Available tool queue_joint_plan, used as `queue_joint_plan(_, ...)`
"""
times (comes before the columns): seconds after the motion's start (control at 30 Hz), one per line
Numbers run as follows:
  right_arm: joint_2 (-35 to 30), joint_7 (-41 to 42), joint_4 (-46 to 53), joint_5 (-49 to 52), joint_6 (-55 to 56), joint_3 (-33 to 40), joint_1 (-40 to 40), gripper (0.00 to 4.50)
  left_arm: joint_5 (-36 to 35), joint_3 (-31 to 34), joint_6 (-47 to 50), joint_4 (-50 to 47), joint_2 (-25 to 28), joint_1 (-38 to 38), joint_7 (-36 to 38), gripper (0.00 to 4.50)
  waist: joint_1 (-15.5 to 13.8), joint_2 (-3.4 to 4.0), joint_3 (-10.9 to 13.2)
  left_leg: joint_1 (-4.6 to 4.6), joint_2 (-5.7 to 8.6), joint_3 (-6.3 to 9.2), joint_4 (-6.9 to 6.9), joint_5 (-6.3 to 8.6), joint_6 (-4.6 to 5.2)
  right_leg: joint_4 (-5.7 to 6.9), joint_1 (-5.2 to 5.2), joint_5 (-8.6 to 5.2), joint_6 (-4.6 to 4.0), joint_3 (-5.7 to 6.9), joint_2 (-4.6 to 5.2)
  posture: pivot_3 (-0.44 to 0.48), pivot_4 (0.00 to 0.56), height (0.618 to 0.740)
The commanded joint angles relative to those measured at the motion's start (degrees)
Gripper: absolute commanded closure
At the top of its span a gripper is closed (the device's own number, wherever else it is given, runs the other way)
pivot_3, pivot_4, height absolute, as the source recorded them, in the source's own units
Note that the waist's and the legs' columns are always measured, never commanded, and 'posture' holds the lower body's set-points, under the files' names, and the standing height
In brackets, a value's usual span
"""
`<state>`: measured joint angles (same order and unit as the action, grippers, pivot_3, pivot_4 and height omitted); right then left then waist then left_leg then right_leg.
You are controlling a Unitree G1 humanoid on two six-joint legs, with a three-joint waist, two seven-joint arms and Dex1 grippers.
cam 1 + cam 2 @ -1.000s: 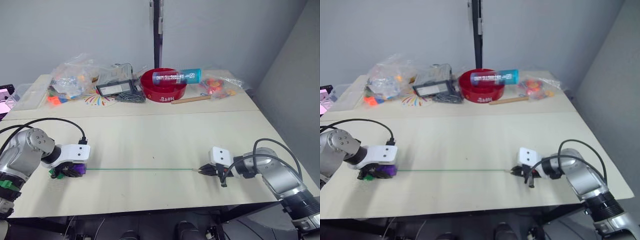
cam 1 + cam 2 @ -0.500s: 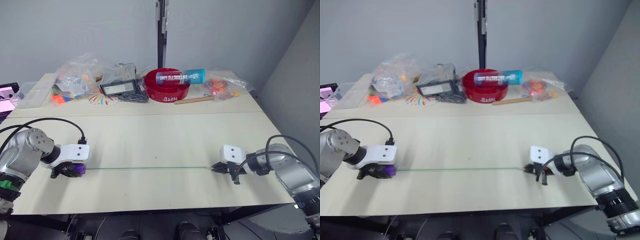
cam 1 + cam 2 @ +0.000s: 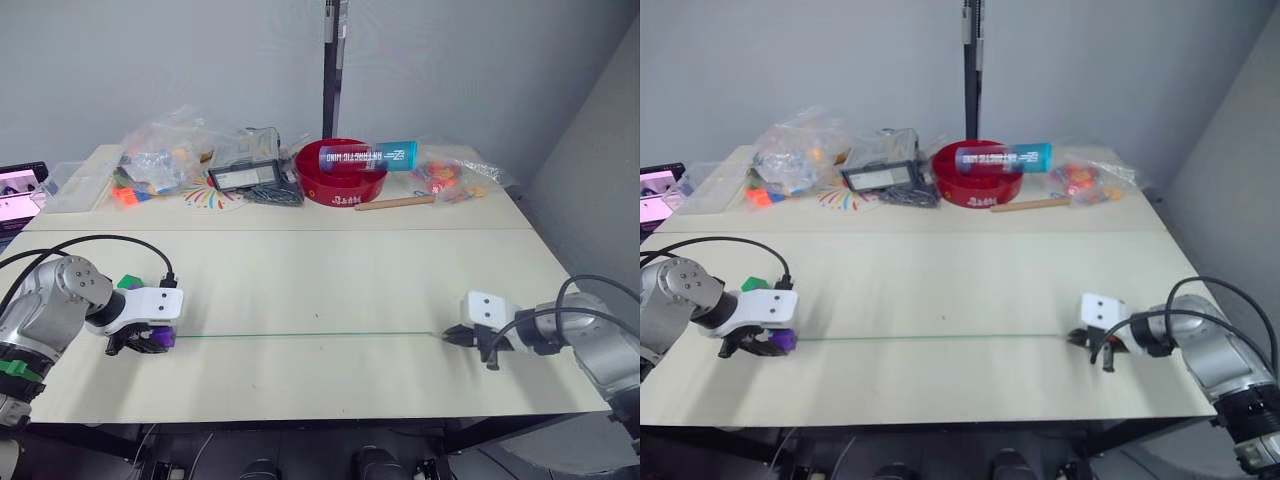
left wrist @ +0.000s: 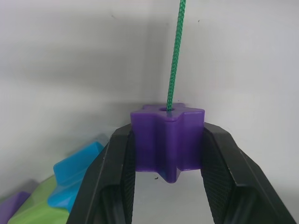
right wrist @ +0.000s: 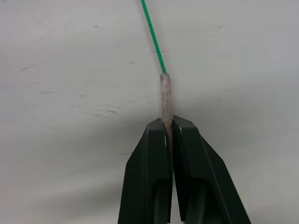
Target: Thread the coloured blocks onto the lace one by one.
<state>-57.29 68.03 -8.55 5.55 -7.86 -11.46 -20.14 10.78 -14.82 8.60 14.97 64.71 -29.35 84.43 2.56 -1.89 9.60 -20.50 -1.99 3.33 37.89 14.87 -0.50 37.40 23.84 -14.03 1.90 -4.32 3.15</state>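
The thin green lace (image 3: pixel 310 335) runs taut across the near table between my two grippers. At the left, my left gripper (image 3: pixel 148 342) is shut on a purple block (image 4: pixel 168 140), and the lace (image 4: pixel 175 56) enters the hole in that block's face. Beside it lie a blue block (image 4: pixel 77 175), a light green block (image 4: pixel 35 212) and another purple block (image 4: pixel 11 207). A green block (image 3: pixel 129 283) shows just behind the left gripper. At the right, my right gripper (image 3: pixel 458 336) is shut on the lace's pale stiff tip (image 5: pixel 165 95).
A second table at the back holds a red bowl (image 3: pixel 340 187) with a blue tube (image 3: pixel 367 155) across it, bags of toy pieces (image 3: pixel 160 155), a black-framed device (image 3: pixel 245 177) and a wooden stick (image 3: pixel 395 203). A screen (image 3: pixel 18 187) glows at the far left.
My right gripper has pulled the lace tip to the right, drawing more lace through the purple block. The camera has shifted too. The left gripper stays in place.
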Motion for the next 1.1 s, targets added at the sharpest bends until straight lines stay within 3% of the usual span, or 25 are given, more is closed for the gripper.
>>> queue_joint_plan(0.03, -2.0, -1.7, -5.7, -5.4, -1.5, -0.4, 0.9, 4.5, 1.6, -0.7, 0.5, 1.8, 1.2, 0.2, 0.6, 3.1, 0.0, 0.0, 0.0, 0.0, 0.0, 0.0, 0.0, 0.0, 0.0, 0.0, 0.0, 0.0, 0.0, 0.0, 0.0, 0.0, 0.15, 0.731)
queue_joint_plan(0.37, 2.1, -0.4, 4.7, -0.9, -5.5, 0.0, 1.2, 4.5, 2.7, -0.2, 1.1, 6.6, 1.2, -0.9, -2.0, 3.1, 0.5, 0.04, 0.0, 0.15, -0.04, -0.02, -0.01, 0.02, 0.03, 0.22, 0.03, -0.04, -0.07, -0.06, -0.07, 0.0, 0.15, 0.731)
queue_joint_plan(0.67, 3.9, -1.3, 6.4, -2.9, -7.6, -0.7, 1.5, 4.5, 3.9, -0.8, 0.8, 11.7, -1.9, -4.3, -6.3, 3.1, 0.9, 0.06, 0.0, 0.18, -0.07, -0.01, -0.01, 0.02, 0.03, 0.29, 0.05, -0.3, 0.32, -0.06, -0.11, 0.0, 0.15, 0.731)
queue_joint_plan(0.83, 5.1, -1.6, 7.9, -2.1, -8.4, -0.1, 1.9, 4.5, -1.4, 1.7, -6.2, 9.1, -6.3, -3.7, -5.7, 3.1, 0.3, 0.29, -0.1, 0.3, -0.02, -0.02, -0.01, 0.02, 0.03, 0.25, -0.16, -0.31, 0.34, -0.06, -0.05, 0.0, 0.15, 0.731)
queue_joint_plan(1.1, 9.4, -3.0, 13.0, -1.6, -13.2, -0.6, 1.8, 4.5, 0.5, 1.5, -16.3, 15.6, -8.7, -6.1, -7.7, 3.1, -0.1, 0.3, -0.2, 0.31, -0.03, 0.0, -0.01, 0.03, 0.05, 0.17, -0.23, -0.31, 0.35, -0.04, -0.05, 0.0, 0.15, 0.731)
